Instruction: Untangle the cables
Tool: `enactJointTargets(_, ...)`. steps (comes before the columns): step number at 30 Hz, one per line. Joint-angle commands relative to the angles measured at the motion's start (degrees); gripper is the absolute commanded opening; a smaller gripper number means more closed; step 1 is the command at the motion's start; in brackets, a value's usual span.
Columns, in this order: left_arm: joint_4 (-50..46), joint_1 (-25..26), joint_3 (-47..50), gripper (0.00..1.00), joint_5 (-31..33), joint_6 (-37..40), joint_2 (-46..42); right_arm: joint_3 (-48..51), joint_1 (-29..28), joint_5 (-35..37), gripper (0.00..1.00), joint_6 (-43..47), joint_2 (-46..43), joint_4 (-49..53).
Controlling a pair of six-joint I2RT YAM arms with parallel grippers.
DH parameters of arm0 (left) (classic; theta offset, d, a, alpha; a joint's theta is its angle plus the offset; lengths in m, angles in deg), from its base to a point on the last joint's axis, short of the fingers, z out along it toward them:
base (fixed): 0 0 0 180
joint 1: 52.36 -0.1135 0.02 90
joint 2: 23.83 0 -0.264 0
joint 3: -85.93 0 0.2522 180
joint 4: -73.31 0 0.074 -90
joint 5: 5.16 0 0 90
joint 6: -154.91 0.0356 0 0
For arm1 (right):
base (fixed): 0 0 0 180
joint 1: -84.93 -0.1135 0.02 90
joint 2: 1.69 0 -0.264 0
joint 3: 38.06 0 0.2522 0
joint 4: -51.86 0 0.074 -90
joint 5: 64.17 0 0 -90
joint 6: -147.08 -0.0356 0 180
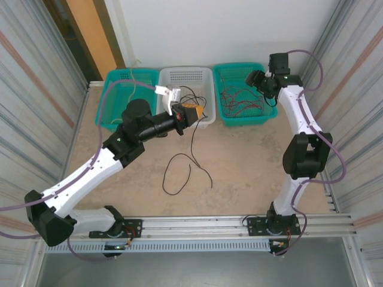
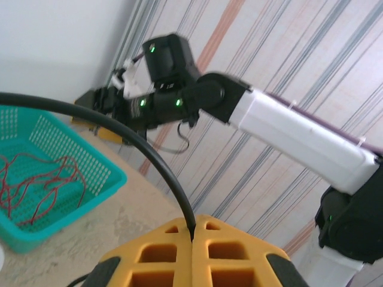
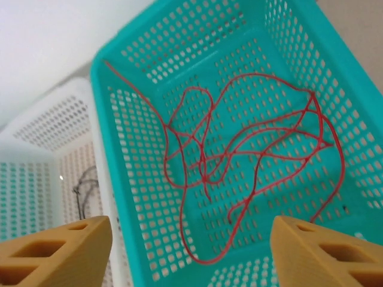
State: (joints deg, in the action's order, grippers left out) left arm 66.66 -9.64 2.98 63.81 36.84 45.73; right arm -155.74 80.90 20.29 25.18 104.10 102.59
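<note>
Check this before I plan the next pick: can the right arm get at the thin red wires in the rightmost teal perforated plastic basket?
Probably yes: the right hand hangs open above the teal perforated plastic basket, and the thin red wires lie uncovered on its floor.

A mottled beige counter [image 1: 251,161] sits boxed in by ribbed metal side walls [image 1: 36,78] (grey with faint reddish stripes) and a plain white back wall [image 1: 227,30]. An orange panel [image 1: 90,36] stands at the far left corner; the light is soft and even.
</note>
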Motion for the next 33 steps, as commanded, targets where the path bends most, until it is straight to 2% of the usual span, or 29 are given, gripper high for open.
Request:
enactJointTargets(1,-1.0,-0.8,-3.8,0.0,-2.6,1.7,0.6,1.5,-2.8,4.3,0.73,3.4,-10.0,-0.1)
enactJointTargets(7,-1.4,-1.6,-6.2,0.0,-3.6,1.2,1.2,8.2,-7.1,6.0,0.75,3.8,-21.1,-0.8)
enactJointTargets(14,-4.8,-5.9,-13.3,0.0,-5.3,1.4,5.0,19.0,-17.0,13.0,0.75,3.5,-32.5,-1.0)
enactJointTargets(19,-9.5,-11.0,-22.6,0.0,-5.0,1.6,12.8,30.6,-27.3,20.0,0.73,-0.7,-41.0,0.2)
enactJointTargets(25,-9.2,-16.8,-32.3,0.0,-7.5,-0.7,24.6,44.4,-36.0,23.9,0.72,-10.0,-48.8,1.8)
enactJointTargets(33,-8.8,-22.5,-41.0,0.0,-11.6,-4.2,39.4,49.6,-42.1,28.7,0.71,-15.7,-54.0,7.4)
